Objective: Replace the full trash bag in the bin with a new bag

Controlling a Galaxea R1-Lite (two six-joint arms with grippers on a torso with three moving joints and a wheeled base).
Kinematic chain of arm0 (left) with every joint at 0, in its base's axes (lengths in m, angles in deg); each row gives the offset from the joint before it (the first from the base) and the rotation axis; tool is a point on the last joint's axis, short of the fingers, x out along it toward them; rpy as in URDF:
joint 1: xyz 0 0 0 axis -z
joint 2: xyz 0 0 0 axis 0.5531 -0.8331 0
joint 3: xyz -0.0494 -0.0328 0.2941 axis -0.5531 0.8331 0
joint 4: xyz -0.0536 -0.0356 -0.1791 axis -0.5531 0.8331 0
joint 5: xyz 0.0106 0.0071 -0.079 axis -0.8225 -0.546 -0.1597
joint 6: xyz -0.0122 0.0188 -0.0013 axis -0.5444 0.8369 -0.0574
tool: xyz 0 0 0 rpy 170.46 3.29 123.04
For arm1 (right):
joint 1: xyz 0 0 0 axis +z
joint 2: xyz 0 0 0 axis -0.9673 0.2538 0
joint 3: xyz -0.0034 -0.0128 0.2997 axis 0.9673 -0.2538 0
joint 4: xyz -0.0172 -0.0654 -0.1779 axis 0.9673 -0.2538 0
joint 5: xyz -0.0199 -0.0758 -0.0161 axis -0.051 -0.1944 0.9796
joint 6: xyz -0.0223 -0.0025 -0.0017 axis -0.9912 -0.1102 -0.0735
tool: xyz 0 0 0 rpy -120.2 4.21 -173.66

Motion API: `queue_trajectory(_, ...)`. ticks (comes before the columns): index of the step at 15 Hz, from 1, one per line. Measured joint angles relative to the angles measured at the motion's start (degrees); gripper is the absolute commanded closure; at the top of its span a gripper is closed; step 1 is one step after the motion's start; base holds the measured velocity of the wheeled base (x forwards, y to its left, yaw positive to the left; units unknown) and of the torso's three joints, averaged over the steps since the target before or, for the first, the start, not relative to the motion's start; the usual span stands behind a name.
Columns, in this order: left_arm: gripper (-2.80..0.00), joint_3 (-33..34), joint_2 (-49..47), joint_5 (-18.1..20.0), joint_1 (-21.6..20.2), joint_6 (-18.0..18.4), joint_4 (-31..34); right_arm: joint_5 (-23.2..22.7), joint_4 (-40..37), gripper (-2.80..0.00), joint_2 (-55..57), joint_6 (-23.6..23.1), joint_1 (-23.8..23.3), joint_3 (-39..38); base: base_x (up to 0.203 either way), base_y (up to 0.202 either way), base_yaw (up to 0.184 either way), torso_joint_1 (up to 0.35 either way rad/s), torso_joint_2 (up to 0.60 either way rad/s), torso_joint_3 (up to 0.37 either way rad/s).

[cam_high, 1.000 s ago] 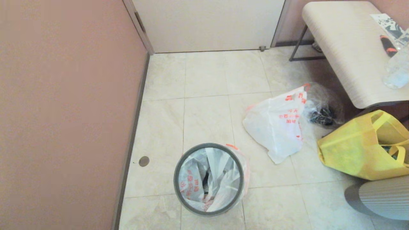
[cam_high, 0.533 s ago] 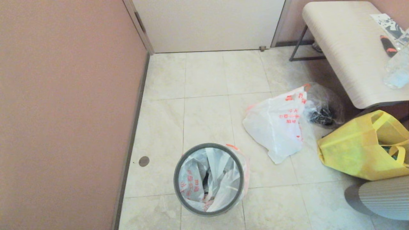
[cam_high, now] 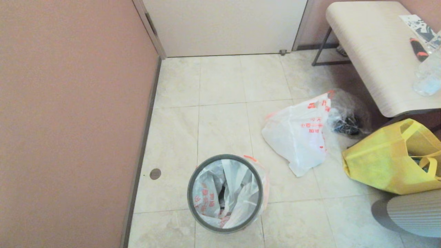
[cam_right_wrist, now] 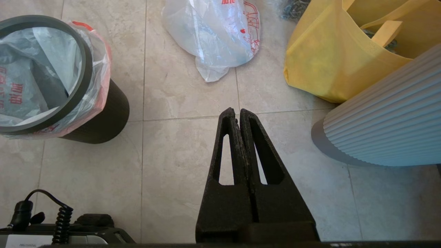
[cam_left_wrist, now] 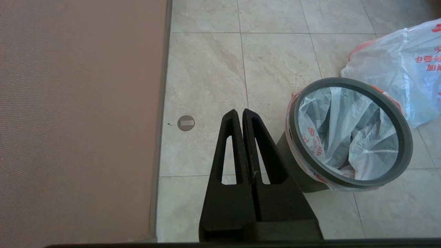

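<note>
The bin (cam_high: 225, 156), a small round dark wastebasket with a grey hoop rim, stands on the tiled floor near the wall. The full trash bag (cam_high: 237, 186) lines it, translucent white with red lettering, its orange-red edge folded over the rim and something dark deep inside. The new bag (cam_high: 296, 137) lies on the floor to the bin's right, white with red prints. Neither gripper shows in the head view. My left gripper (cam_left_wrist: 239, 112) hangs shut and empty beside the bin (cam_left_wrist: 351, 81). My right gripper (cam_right_wrist: 234, 111) is shut and empty over bare tiles between the bin (cam_right_wrist: 103, 113) and the ribbed white object.
A yellow fabric tote (cam_high: 382, 162) and a clear bag with black things (cam_high: 348, 119) lie at the right, by a bench (cam_high: 375, 51). A ribbed white round object (cam_high: 413, 213) sits at the near right. A pink wall (cam_high: 69, 120) runs along the left.
</note>
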State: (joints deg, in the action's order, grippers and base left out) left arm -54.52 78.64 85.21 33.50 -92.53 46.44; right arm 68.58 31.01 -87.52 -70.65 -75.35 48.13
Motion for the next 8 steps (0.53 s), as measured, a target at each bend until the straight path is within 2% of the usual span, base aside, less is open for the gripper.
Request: queue_trajectory(8, 0.00, 0.00, 0.00, -0.02, 0.00, 0.02, 0.02, -0.02, 0.15, 0.00, 0.00, 0.02, -0.02, -0.06, 0.000, 0.000, 0.000, 0.000, 0.00, 0.000)
